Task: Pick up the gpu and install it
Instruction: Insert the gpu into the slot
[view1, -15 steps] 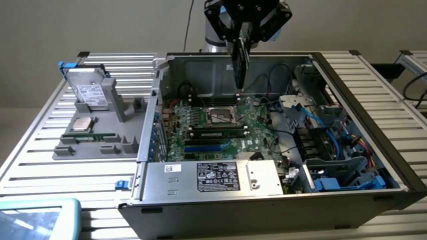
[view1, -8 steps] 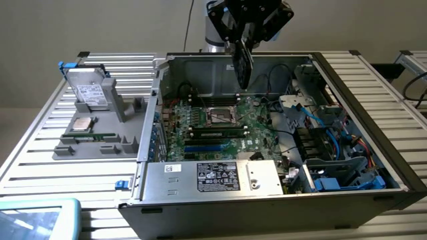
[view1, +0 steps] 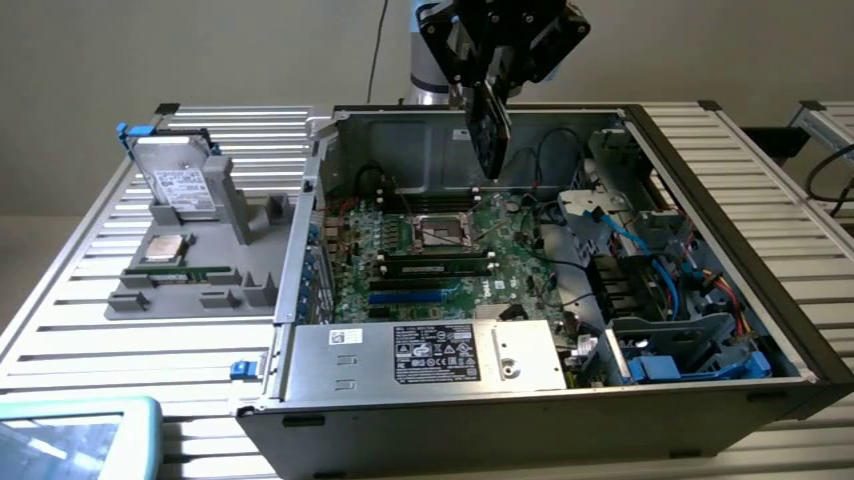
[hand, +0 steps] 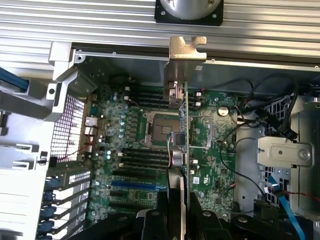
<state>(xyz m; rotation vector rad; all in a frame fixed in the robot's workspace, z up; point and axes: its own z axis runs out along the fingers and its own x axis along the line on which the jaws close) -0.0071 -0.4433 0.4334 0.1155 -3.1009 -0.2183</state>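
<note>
**First speaker:** Where is the gpu, and how is it held?

**Second speaker:** It hangs on edge inside the open computer case, above and just beside the CPU socket and clear of the motherboard. The gripper pinches it by its upper edge, one finger on each face.

**First speaker:** What would doing this step well take?

**Second speaker:** Probably keeping the card plumb and turning its long edge parallel to the blue slots in front of the socket. It should also stay off the loose black cables to the exterior view's right of the socket.

**First speaker:** And the materials?

**Second speaker:** The card is thin, flat and rigid, with one dark face. In the wrist view it shows a green edge and a bent, pale metal bracket at its end. The motherboard is green and densely studded, and the case is dull grey sheet metal.
</note>
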